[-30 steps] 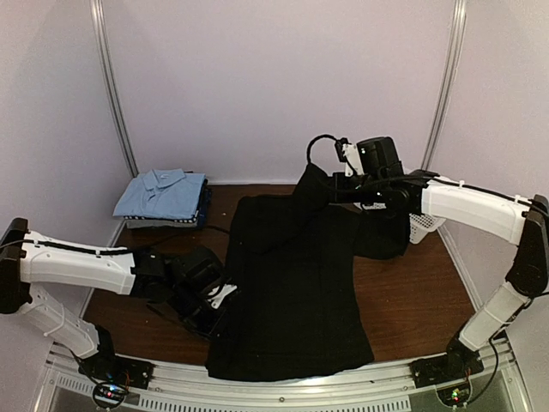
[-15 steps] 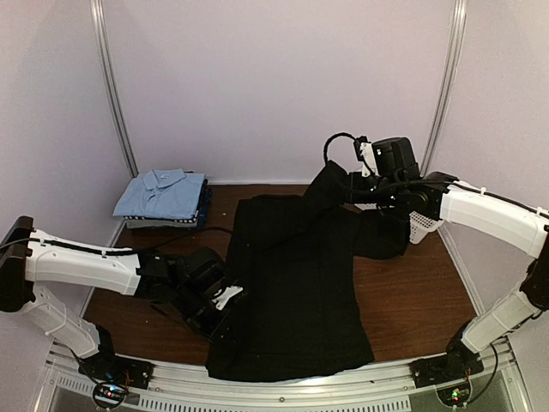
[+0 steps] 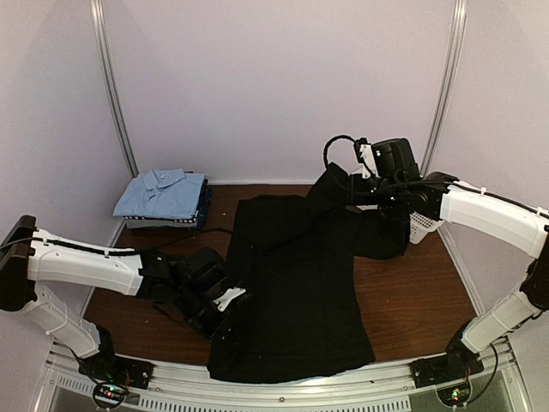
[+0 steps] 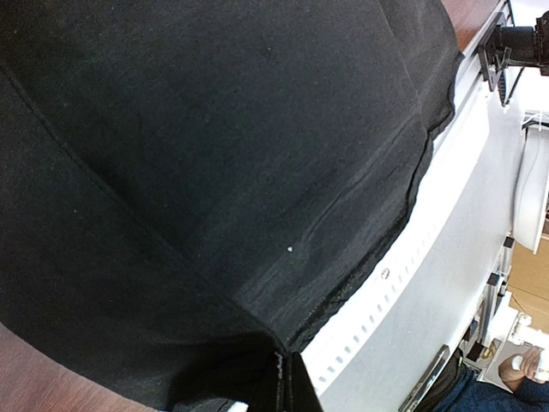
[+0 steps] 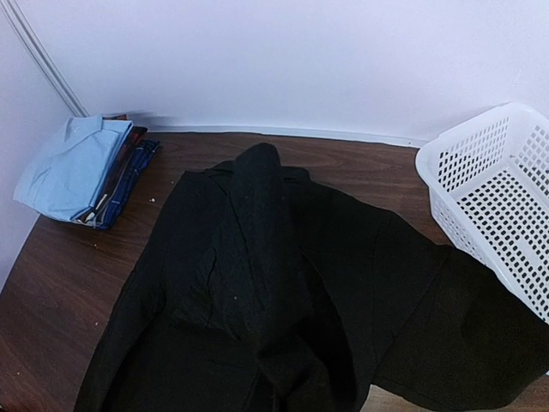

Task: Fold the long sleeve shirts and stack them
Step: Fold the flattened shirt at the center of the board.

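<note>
At far left of the worktop (image 3: 420, 300), folded stack by the back wall, light blue collared shirt (image 3: 161, 193) topmost over dark-and-blue folded ones (image 3: 203, 207). Near the front edge, left fingers (image 3: 225, 302) pinched tight on the side hem of the black shirt (image 3: 296, 283), spread flat mid-worktop. Farther right, right fingers (image 3: 353, 192) clamped on its sleeve, raised off the wood, white mesh basket (image 3: 425, 226) just beyond.
</note>
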